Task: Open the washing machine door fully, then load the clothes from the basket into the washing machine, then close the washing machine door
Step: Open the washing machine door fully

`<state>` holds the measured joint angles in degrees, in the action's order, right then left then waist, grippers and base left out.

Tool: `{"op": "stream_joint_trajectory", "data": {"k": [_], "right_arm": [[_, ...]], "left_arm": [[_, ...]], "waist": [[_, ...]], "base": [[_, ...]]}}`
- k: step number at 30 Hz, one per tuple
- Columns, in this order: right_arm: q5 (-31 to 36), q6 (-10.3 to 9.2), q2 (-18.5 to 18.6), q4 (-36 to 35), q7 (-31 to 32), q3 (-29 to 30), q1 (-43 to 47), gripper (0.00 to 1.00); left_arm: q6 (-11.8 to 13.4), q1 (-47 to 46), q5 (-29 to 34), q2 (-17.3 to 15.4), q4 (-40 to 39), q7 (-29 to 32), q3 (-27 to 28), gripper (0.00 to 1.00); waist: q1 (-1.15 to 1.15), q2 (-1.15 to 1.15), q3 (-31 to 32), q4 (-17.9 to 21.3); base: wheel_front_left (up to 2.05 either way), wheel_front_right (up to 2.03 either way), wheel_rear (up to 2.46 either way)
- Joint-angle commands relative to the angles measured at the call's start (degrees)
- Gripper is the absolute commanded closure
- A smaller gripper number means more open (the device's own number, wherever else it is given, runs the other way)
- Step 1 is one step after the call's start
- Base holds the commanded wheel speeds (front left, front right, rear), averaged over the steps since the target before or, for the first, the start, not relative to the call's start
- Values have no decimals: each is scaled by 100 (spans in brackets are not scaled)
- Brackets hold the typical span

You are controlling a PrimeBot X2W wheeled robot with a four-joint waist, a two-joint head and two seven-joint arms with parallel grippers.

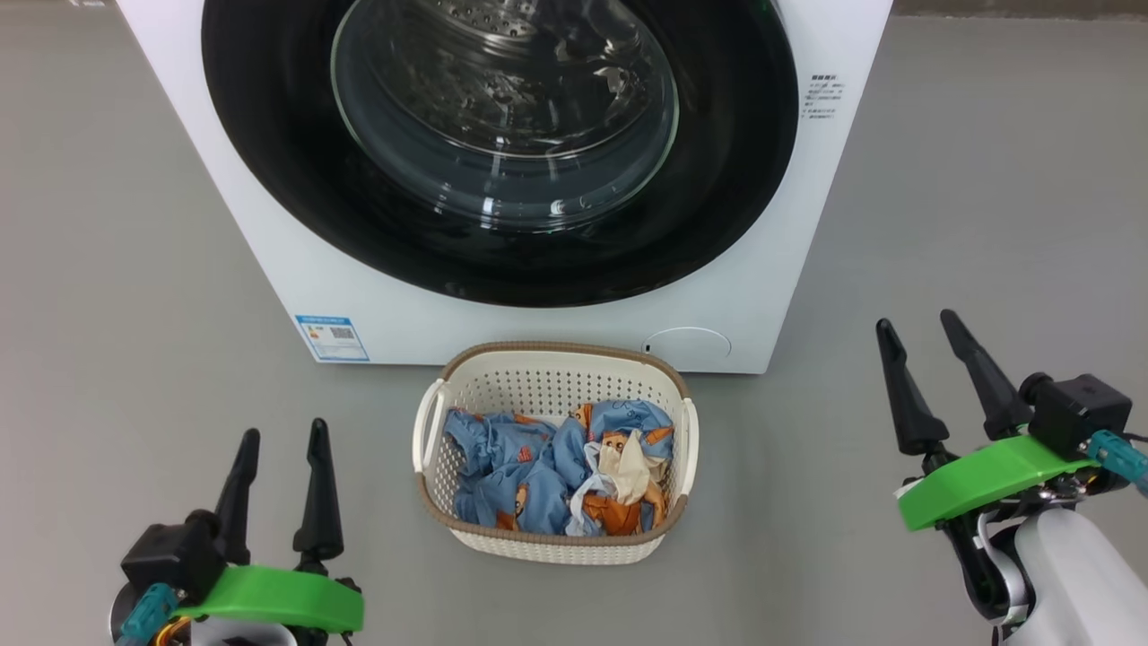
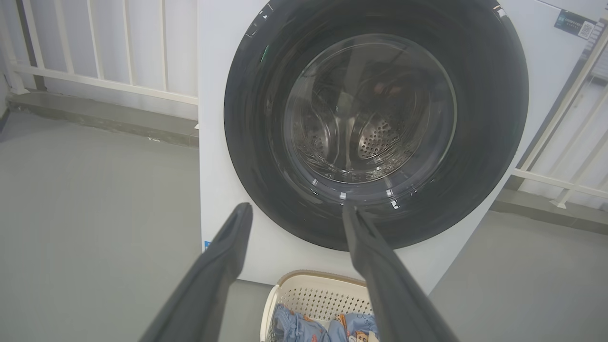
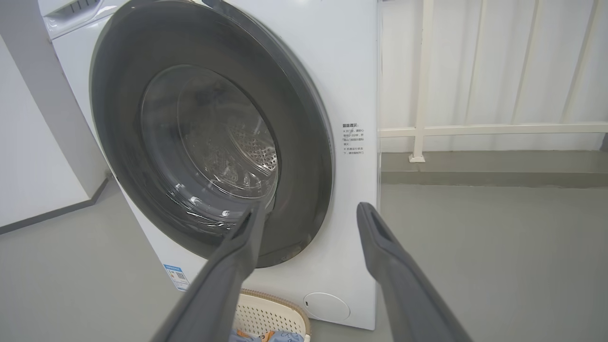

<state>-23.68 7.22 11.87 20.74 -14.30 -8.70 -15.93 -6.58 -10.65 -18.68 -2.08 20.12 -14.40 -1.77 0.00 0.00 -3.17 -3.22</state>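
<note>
Jaws apart on both. We've got left gripper (image 1: 283, 431) left of the basket (image 1: 556, 348), right gripper (image 1: 917, 321) right of it, both pointing toward the shut washing machine door (image 1: 269, 179) behind it.

Long black tapered fingers (image 1: 318, 493) rise from bright green brackets (image 1: 269, 603). Each wrist bears a black box (image 1: 1076, 408) with a teal plug (image 1: 1117, 456); the forearm (image 1: 1072, 565) is white.
</note>
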Motion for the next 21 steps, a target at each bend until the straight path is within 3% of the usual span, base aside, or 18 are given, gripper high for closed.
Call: {"op": "stream_joint_trajectory", "data": {"k": [1,5,6,8,10,12,21], "right_arm": [[-20,26,101,-111,-70,-53,-200,0],[-37,26,157,-98,-70,51,-317,0],[-51,26,168,-97,-70,88,-352,9],[-75,26,199,-89,-70,153,-423,51],[-109,26,235,-77,-70,221,-503,68],[-153,26,278,-63,-70,282,-592,100],[-890,26,456,127,-70,542,-1088,100]], "left_arm": [[-2,-237,19,-82,-195,-60,177,0],[15,-276,73,-81,-233,-60,178,0],[15,-288,83,-81,-247,-60,179,0],[15,-313,104,-81,-276,-60,175,0],[14,-345,119,-81,-310,-60,164,0],[19,-378,162,-80,-370,-60,164,0],[-7,-490,214,-80,-579,-60,99,0]], "waist": [[0,0,-47,-20],[0,0,-154,-44],[0,0,-187,-49],[0,0,-254,-65],[0,0,-323,-84],[0,0,-398,-105],[0,0,-770,-268]], "base": [[0,0,0],[0,0,0],[0,0,0],[0,0,0],[0,0,0],[0,0,0],[0,0,0]]}}
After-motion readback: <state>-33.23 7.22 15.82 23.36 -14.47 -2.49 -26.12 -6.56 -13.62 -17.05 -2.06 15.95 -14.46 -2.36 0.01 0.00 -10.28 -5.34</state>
